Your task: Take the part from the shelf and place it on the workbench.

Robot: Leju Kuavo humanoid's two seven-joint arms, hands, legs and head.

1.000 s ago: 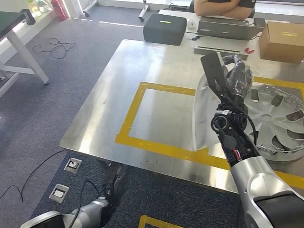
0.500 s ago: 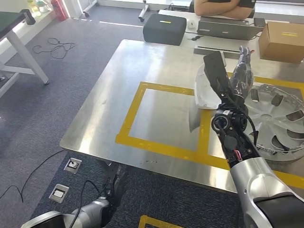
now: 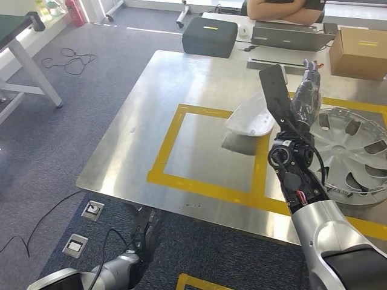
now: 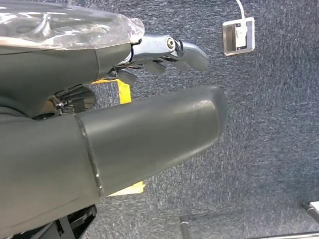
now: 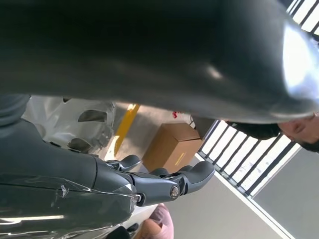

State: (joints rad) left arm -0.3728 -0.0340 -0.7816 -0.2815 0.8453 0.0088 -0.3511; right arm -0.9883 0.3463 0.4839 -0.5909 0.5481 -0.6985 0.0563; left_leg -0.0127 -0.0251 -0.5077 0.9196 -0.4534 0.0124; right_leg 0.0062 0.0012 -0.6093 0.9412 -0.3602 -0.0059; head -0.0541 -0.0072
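The white, thin curved part (image 3: pixel 248 118) lies tilted over the steel workbench (image 3: pixel 136 133), at the right side of the yellow taped square (image 3: pixel 170 139). Its shadow falls just below it, and I cannot tell whether it rests fully on the surface. My right hand (image 3: pixel 308 90) is raised beside it, fingers stretched upward and holding nothing; its fingers (image 5: pixel 165 181) also show spread in the right wrist view. My left hand (image 3: pixel 147 235) hangs below the table's front edge, its fingers (image 4: pixel 169 47) extended over the carpet with nothing in them.
A silver wheel cover (image 3: pixel 354 151) lies on the workbench right of my right hand. At the far side are a cardboard box (image 3: pixel 360 51), a laptop (image 3: pixel 289 36), a dark case (image 3: pixel 210 36) and a seated person (image 3: pixel 283 9). Floor sockets (image 3: pixel 94 209) and cables lie below.
My right hand let go of the white part, which dropped from upright to nearly flat and slid left toward the taped square. The hand's fingers straightened upward. The left arm stayed still.
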